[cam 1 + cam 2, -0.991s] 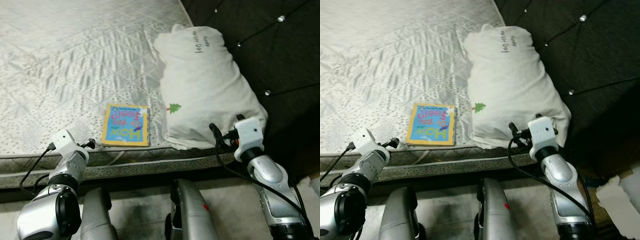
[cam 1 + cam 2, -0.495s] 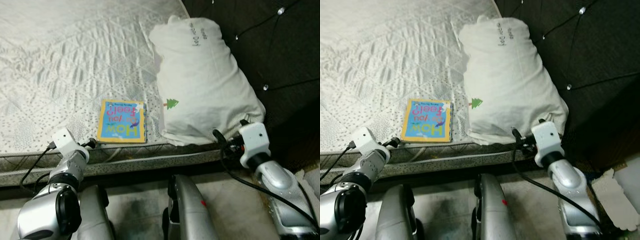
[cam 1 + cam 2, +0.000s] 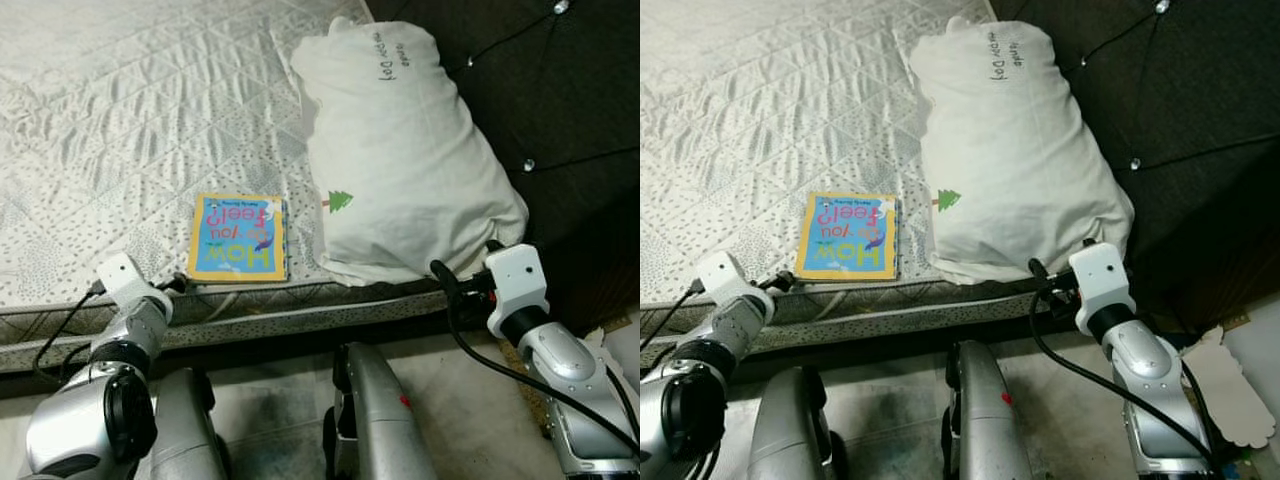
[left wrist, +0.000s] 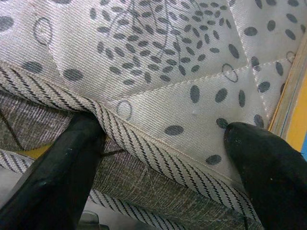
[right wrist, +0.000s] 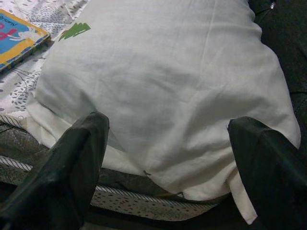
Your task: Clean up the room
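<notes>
the left gripper (image 4: 163,158) sits at the near edge of the quilted white mattress (image 3: 150,110), its two black fingers (image 4: 62,167) spread wide apart over the piped seam, with nothing between them. from the head camera the left wrist shows low at the bed's edge, just short of the thin square picture book with a yellow border and blue cover (image 3: 238,236). the book lies flat on the mattress close to the near edge, its title facing away from the robot, and its yellow edge shows at the side of the left wrist view, just beside one finger.

right of the book, a small gap from its side, lies the big white pillow with a small green tree print and handwriting on its far end (image 3: 405,150). it runs lengthwise away from the robot, its near end overhanging the mattress edge a little, and its far side rests against the dark tufted headboard with shiny buttons (image 3: 560,90).

the right gripper (image 5: 168,158) is held before the pillow's near end, its fingers (image 5: 72,163) wide apart and framing the pillow without gripping it. between the arms below, the robot's silver legs (image 3: 375,415) stand on the pale floor (image 3: 280,400).
</notes>
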You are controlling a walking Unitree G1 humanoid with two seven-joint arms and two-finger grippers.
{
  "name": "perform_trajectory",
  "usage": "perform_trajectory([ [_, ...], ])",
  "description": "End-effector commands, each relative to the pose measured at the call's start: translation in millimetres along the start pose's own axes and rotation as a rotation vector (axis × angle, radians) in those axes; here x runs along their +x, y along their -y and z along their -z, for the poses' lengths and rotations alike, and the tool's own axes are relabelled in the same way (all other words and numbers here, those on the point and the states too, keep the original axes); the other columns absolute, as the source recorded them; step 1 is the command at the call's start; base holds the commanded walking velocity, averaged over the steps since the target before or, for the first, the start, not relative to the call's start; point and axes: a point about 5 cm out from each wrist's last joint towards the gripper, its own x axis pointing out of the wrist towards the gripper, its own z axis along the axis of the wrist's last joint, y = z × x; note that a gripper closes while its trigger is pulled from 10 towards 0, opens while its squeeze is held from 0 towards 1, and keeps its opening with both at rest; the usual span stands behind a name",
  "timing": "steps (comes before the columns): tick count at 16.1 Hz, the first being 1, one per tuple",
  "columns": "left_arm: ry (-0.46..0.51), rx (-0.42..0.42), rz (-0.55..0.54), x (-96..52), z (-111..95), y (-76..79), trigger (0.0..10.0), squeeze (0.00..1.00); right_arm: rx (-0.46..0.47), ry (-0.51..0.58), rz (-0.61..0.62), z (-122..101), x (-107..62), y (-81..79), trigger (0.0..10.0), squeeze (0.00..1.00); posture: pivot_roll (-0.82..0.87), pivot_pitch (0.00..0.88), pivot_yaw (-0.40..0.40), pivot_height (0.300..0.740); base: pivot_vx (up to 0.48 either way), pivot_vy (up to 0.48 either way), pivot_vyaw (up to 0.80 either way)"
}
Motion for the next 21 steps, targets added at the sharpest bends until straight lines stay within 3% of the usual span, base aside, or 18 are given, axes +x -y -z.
perform_trajectory([
  [1, -0.067, 0.014, 0.067, 0.0, 13, 15.2, 10.0, 0.0, -0.005, 0.006, 0.013, -3, -2.1, 5.5, 10.0, 0.0, -0.28, 0.21, -0.135, 0.577, 0.0, 0.0, 0.0],
  [7, -0.069, 0.034, 0.127, -0.4, 11, 31.3, 10.0, 0.0, 0.002, 0.011, 0.022, -5, 0.0, 4.3, 10.0, 0.0, -0.29, 0.202, -0.124, 0.577, 0.0, 0.0, 0.0],
  [12, -0.092, 0.084, 0.228, -2.5, 15, 54.7, 10.0, 0.0, 0.007, 0.016, 0.023, -6, 2.1, 2.9, 10.0, 0.0, -0.28, 0.2, -0.123, 0.577, 0.0, 0.0, 0.0],
  [21, -0.11, 0.15, 0.301, -4.7, 19, 69.1, 10.0, 0.0, 0.013, 0.015, 0.024, -5, 3.0, 0.1, 10.0, 0.0, -0.28, 0.199, -0.115, 0.577, 0.0, 0.0, 0.0],
])
